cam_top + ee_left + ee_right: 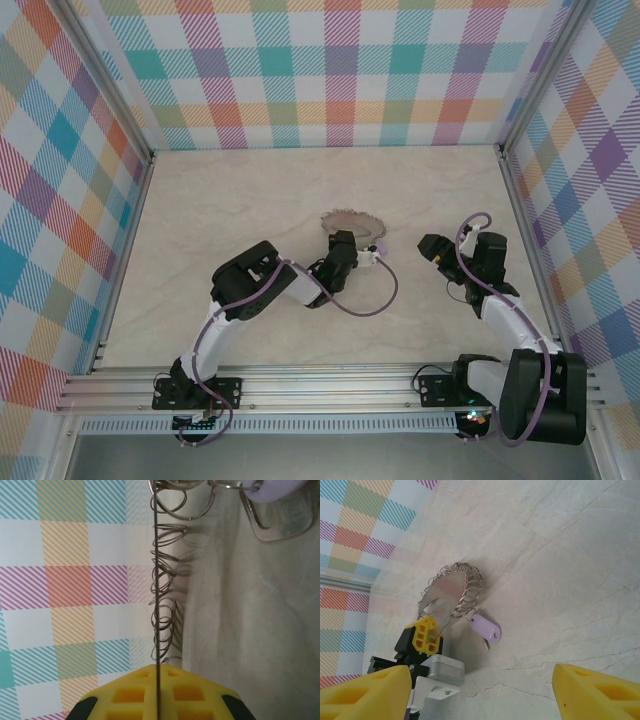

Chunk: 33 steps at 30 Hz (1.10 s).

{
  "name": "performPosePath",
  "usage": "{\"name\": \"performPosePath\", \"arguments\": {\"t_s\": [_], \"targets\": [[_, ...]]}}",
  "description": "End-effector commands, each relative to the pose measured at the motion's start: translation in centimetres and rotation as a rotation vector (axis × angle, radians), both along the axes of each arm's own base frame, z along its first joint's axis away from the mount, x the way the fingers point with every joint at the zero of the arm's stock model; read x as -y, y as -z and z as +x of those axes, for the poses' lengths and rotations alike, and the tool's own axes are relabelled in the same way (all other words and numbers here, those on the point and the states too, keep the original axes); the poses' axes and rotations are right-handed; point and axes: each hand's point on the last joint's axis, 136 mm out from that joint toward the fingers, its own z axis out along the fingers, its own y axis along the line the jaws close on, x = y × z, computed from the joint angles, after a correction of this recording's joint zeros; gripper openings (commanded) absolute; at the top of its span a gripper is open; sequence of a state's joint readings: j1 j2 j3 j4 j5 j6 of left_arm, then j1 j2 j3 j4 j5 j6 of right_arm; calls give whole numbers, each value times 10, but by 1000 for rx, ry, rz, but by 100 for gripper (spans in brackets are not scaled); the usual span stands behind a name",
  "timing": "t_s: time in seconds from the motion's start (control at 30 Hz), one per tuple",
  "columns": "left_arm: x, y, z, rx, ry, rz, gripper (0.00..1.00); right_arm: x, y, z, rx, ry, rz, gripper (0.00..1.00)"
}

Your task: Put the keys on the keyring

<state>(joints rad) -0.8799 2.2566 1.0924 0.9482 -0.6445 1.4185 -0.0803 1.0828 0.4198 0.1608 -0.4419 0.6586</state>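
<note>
The keyring (345,221) is held roughly flat above the middle of the table (230,190), its wire clamped edge-on in the left gripper (156,680) — yellow jaws pressed tight together on it. The lilac key (486,627) is seen hanging off the ring's coils, low against the tabletop. The right gripper (433,248) is held off to the right — jaws spread wide, nothing gripped.
</note>
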Motion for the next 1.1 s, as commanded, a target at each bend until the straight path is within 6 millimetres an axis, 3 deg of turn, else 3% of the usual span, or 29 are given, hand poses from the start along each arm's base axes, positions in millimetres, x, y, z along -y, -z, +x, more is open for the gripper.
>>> {"name": "performPosePath", "arguments": {"t_s": [0.0, 0.23, 0.3, 0.37, 0.43, 0.67, 0.87, 1.07], "targets": [[-1, -4, 13, 20, -7, -16, 0, 1, -14, 8, 51, -10, 0, 74], [-17, 2, 28, 2, -54, 5, 0, 0, -15, 7, 52, -15, 0, 75], [-25, 1, 33, -6, -76, 3, 15, 0, -16, 6, 53, -17, 0, 75], [-32, -1, 37, -12, -93, -2, 38, 0, -17, 7, 54, -18, 0, 75], [-39, -4, 42, -14, -111, -11, 55, 0, -18, 7, 54, -19, 3, 75], [-58, -24, 45, -61, -164, -68, 99, 0, -27, 4, 72, -18, 5, 75], [-76, -42, 43, -75, -216, -103, 100, -2, -37, 1, 82, -24, 13, 79], [-94, -35, 32, -225, -275, -78, 100, -2, -45, -2, 91, -28, 11, 86]]}}
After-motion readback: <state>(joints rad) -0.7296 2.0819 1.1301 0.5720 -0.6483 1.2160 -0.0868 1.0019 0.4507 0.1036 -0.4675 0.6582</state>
